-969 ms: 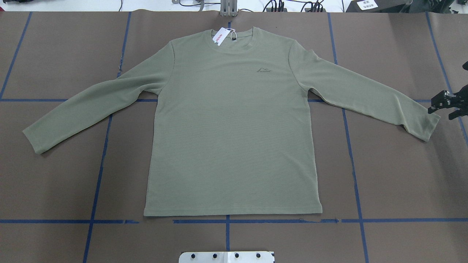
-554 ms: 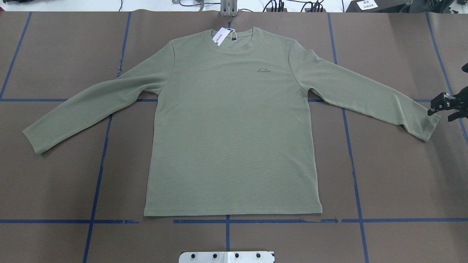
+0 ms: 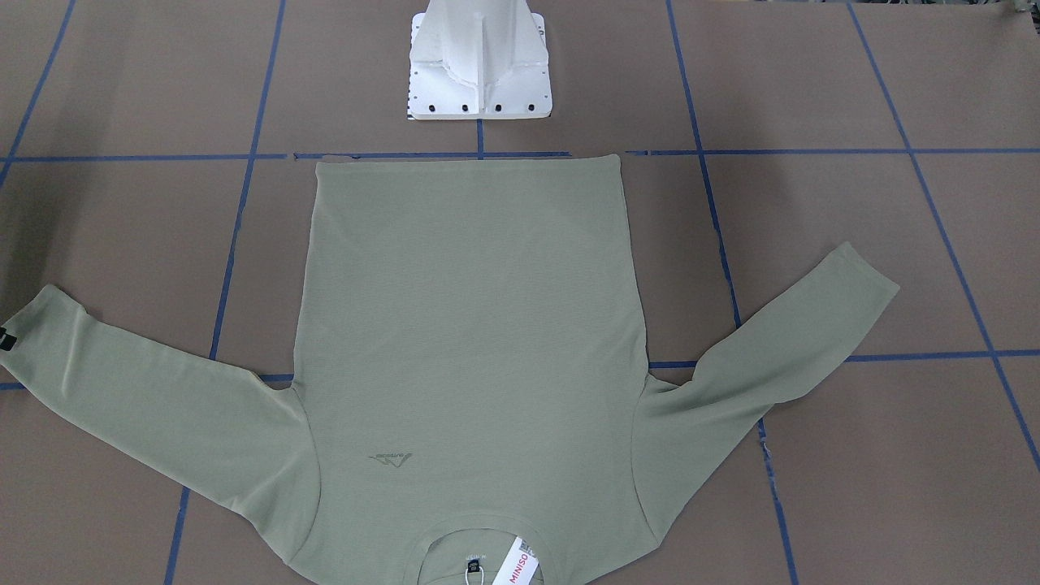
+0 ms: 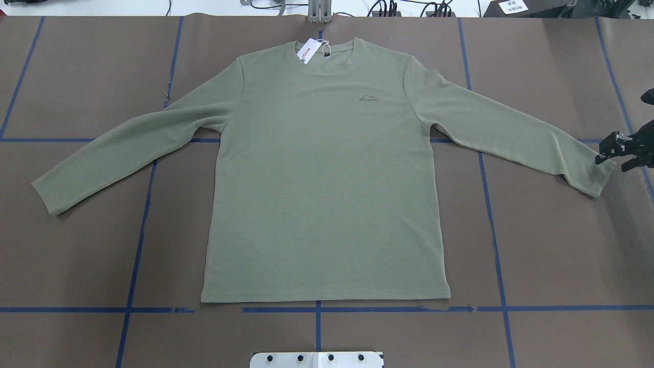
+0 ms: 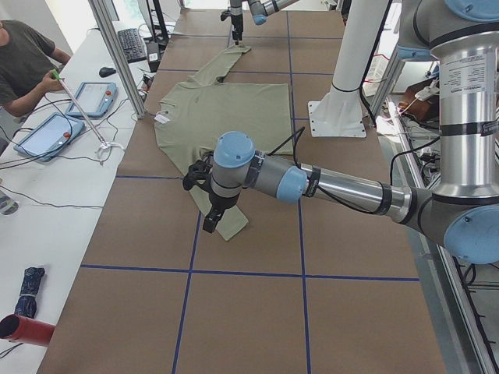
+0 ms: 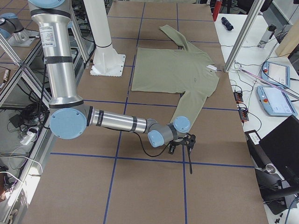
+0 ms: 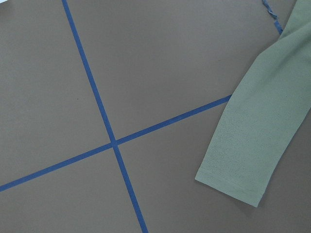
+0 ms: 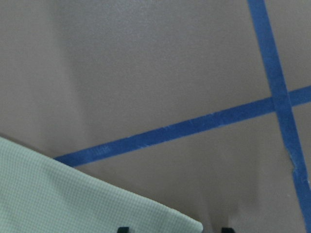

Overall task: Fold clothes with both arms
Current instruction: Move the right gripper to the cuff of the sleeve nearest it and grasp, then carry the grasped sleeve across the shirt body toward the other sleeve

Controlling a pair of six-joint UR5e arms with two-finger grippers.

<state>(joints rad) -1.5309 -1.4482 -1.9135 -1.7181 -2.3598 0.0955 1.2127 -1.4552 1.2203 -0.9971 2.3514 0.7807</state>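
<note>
The sage-green long-sleeve shirt (image 4: 322,179) lies flat, front up, collar and white hang tag (image 4: 309,51) at the far side, both sleeves spread outward. My right gripper (image 4: 619,153) is at the right sleeve's cuff (image 4: 598,176), closing; in the right wrist view its fingertips (image 8: 122,229) straddle the cuff corner (image 8: 73,204). A black finger shows at that cuff (image 3: 6,339). My left gripper (image 5: 204,204) hovers over the left sleeve's cuff (image 7: 238,170); it is fully open.
The brown table cover carries a grid of blue tape lines (image 4: 317,309). The white pedestal base (image 3: 479,73) stands just behind the shirt's hem. A person (image 5: 23,62) sits at a side bench with tablets and cables beyond the collar side.
My right gripper has shifted slightly toward the right cuff. The shirt has not moved.
</note>
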